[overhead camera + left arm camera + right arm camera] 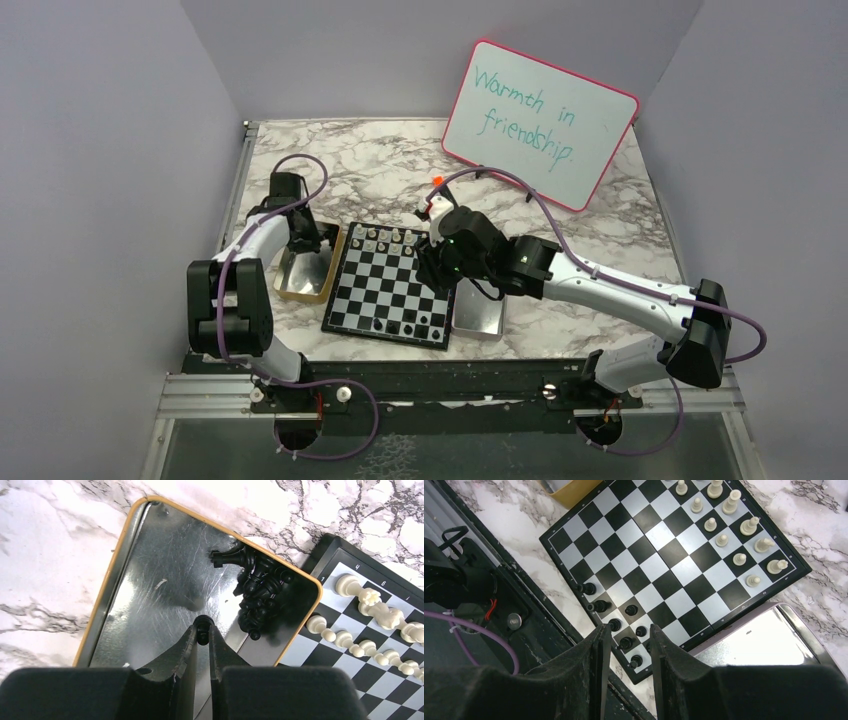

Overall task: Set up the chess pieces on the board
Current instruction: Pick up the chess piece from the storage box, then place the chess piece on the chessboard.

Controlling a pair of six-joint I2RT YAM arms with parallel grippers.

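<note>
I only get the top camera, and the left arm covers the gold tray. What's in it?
Observer: A heap of black chess pieces lies bunched against the wall of the gold tray, on the side next to the board.
Kid: Is the left hand holding one?
Observer: Yes, the left hand pinches one small black piece at its fingertips.
Kid: And the right hand?
Observer: The right hand is open, nothing between its fingers, above the board corner where placed black pieces stand.
</note>
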